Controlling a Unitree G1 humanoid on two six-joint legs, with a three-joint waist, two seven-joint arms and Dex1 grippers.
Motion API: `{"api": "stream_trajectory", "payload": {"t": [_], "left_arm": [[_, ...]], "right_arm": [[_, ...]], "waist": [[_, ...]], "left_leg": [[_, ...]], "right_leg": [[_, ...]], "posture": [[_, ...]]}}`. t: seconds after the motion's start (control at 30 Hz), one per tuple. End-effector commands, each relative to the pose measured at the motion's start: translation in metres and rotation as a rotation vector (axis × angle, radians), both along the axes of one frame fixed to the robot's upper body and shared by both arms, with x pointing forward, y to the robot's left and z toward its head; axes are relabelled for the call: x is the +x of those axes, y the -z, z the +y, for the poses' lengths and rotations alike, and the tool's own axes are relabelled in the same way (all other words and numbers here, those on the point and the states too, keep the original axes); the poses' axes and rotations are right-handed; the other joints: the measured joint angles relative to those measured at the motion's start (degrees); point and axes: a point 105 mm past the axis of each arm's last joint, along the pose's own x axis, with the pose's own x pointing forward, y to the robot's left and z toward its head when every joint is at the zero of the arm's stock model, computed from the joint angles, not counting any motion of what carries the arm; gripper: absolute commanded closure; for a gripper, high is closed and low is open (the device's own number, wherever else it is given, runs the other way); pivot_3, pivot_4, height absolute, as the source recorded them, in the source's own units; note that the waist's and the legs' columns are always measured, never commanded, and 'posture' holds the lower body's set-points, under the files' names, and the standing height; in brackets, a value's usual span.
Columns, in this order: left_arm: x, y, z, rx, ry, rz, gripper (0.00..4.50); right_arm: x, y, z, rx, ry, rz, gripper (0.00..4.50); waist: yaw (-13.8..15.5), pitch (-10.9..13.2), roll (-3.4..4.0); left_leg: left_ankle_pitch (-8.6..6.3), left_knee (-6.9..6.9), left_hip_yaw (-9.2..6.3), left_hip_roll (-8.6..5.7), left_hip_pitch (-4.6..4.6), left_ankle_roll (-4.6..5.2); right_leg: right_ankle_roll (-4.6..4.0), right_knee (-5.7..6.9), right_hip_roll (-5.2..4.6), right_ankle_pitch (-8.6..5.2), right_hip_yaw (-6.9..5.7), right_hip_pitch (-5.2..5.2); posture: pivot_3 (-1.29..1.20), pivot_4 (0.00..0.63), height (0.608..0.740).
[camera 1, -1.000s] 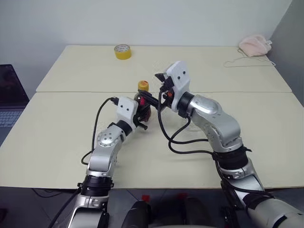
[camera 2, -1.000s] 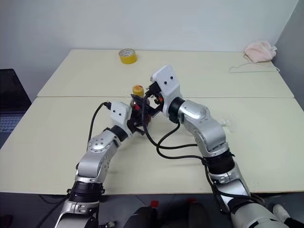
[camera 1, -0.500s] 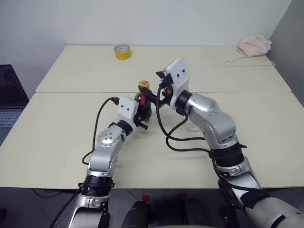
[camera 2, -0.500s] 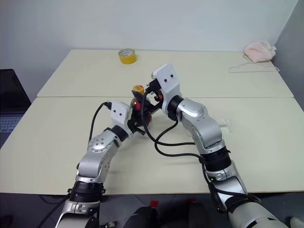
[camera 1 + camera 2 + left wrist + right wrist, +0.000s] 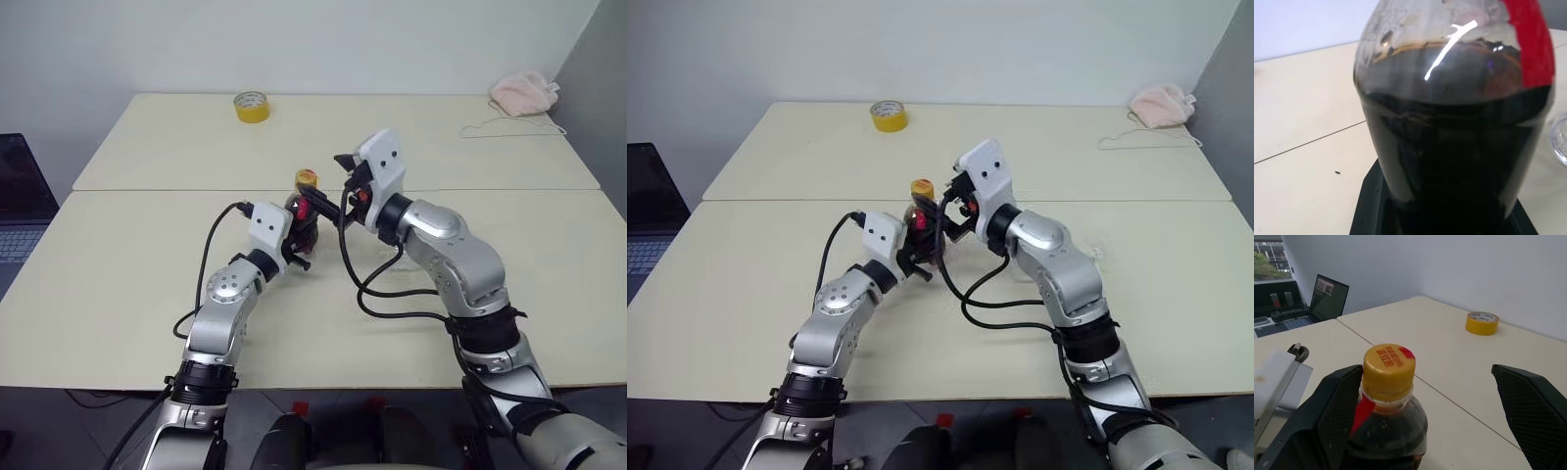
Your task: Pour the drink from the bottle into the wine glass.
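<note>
The bottle [image 5: 305, 213] stands upright at the table's middle, with its yellow cap [image 5: 1388, 364] on. A red label strip runs down its side. The dark drink [image 5: 1449, 147] fills it to the shoulder. My left gripper [image 5: 298, 235] is shut on the bottle's lower body. My right gripper [image 5: 1425, 369] is open at cap height, one finger [image 5: 1337, 416] close beside the cap and the other finger [image 5: 1533, 406] well clear. A clear curved edge of the wine glass [image 5: 1561, 142] shows just past the bottle; the right arm hides the rest.
A yellow tape roll [image 5: 250, 106] lies on the far table. A pink cloth [image 5: 524, 91] with a thin cord sits at the far right corner. A laptop [image 5: 20, 206] stands off the table's left side. A seam [image 5: 490, 190] runs between the two tables.
My right gripper has shifted a little to the right, but the cap still sits by the same finger. The left gripper still holds the bottle in place.
</note>
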Motion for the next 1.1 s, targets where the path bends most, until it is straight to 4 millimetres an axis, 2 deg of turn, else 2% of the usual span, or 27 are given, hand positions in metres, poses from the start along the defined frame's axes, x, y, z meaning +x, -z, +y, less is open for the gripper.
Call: {"api": "stream_trajectory", "payload": {"t": [0.03, 0.2, 0.33, 0.47, 0.67, 0.9, 1.1], "left_arm": [[-0.002, -0.025, 0.003, -0.025, -0.001, -0.098, 3.71], [-0.001, -0.026, 0.004, -0.026, -0.004, -0.101, 3.73], [-0.001, -0.025, 0.003, -0.024, -0.001, -0.101, 3.73], [-0.001, -0.025, 0.003, -0.023, 0.001, -0.101, 3.73], [-0.001, -0.026, 0.002, -0.022, 0.006, -0.102, 3.73], [-0.001, -0.026, 0.002, -0.021, 0.008, -0.102, 3.73], [-0.001, -0.025, 0.001, -0.023, 0.009, -0.101, 3.73]], "right_arm": [[0.006, -0.008, -0.025, 0.027, 0.09, -0.012, 0.0], [0.006, -0.002, -0.04, 0.016, 0.122, 0.01, 0.0], [-0.015, -0.008, -0.018, 0.026, -0.04, 0.016, 0.0], [-0.022, -0.016, -0.004, 0.047, -0.089, 0.011, 0.0], [-0.012, -0.024, 0.017, 0.066, -0.085, -0.016, 0.0], [-0.008, -0.025, 0.025, 0.051, -0.092, -0.032, 0.0], [-0.001, -0.024, 0.02, 0.06, -0.055, -0.029, 0.0]], "waist": [[0.0, 0.0, 0.0], [0.1, 0.0, 0.0], [-0.1, 0.0, 0.0], [0.0, 0.0, 0.0], [-0.1, 0.0, 0.01], [0.1, 0.0, 0.01], [0.0, 0.0, 0.01]], "left_leg": [[0.0, 0.0, 0.0, 0.0, 0.0, 0.0], [0.0, 0.0, 0.02, -0.01, 0.0, 0.0], [0.0, -0.02, 0.02, 0.02, 0.0, 0.0], [0.0, -0.01, 0.01, 0.02, 0.0, 0.0], [0.0, -0.01, -0.01, 0.02, 0.02, 0.0], [0.0, 0.01, 0.0, -0.02, 0.01, 0.0], [0.0, 0.0, 0.0, -0.01, 0.01, 0.0]], "right_leg": [[0.0, -0.01, 0.0, 0.0, -0.01, 0.01], [0.0, -0.02, 0.0, 0.0, 0.01, 0.02], [0.0, -0.01, 0.01, 0.0, 0.0, 0.0], [0.0, -0.01, 0.01, 0.0, 0.0, 0.02], [0.0, 0.02, 0.01, 0.0, -0.01, 0.0], [0.0, -0.01, -0.01, 0.0, -0.01, 0.02], [0.0, 0.0, -0.01, 0.0, 0.0, 0.0]], "posture": [[0.0, 0.15, 0.74], [0.0, 0.15, 0.74], [0.0, 0.15, 0.74], [0.0, 0.15, 0.74], [0.0, 0.15, 0.74], [0.0, 0.15, 0.74], [0.0, 0.15, 0.74]]}}
